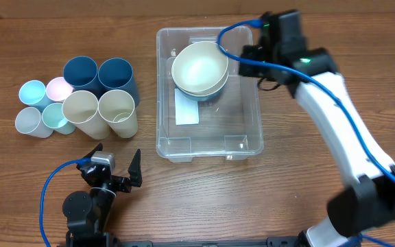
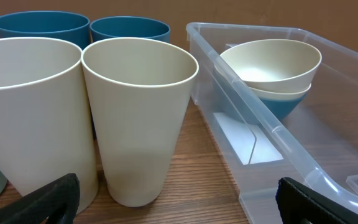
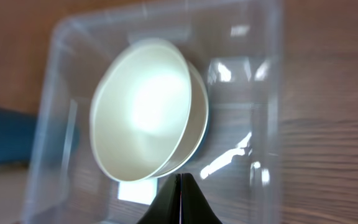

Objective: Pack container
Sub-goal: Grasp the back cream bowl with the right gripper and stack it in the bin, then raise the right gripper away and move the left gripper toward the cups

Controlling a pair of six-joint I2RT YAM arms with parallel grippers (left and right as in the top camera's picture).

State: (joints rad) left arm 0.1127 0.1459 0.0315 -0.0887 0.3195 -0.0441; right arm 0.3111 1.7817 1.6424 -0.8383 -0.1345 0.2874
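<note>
Overhead: the container (image 1: 242, 127) sits mid-bench (image 1: 286, 206), long axis running 12 to 6, with stacked bowls (image 1: 199, 66) at its 12 o'clock end. The right tool (image 1: 247, 53) hangs at the container's 2 o'clock rim. The left tool (image 1: 114, 165) lies at 8 o'clock from the container, with the cream cups (image 1: 117, 110) just at its 12.

Left wrist: fingers (image 2: 48, 199) stand wide apart with nothing between them. Cups are dead ahead and the container wall is at 2 o'clock.

Right wrist: fingers (image 3: 169, 208) are pressed together and empty, above the bowls.

Judgement: the left arm is nearer the cups. Any carry from there heads toward 2 o'clock, into the bare 6 o'clock end.
</note>
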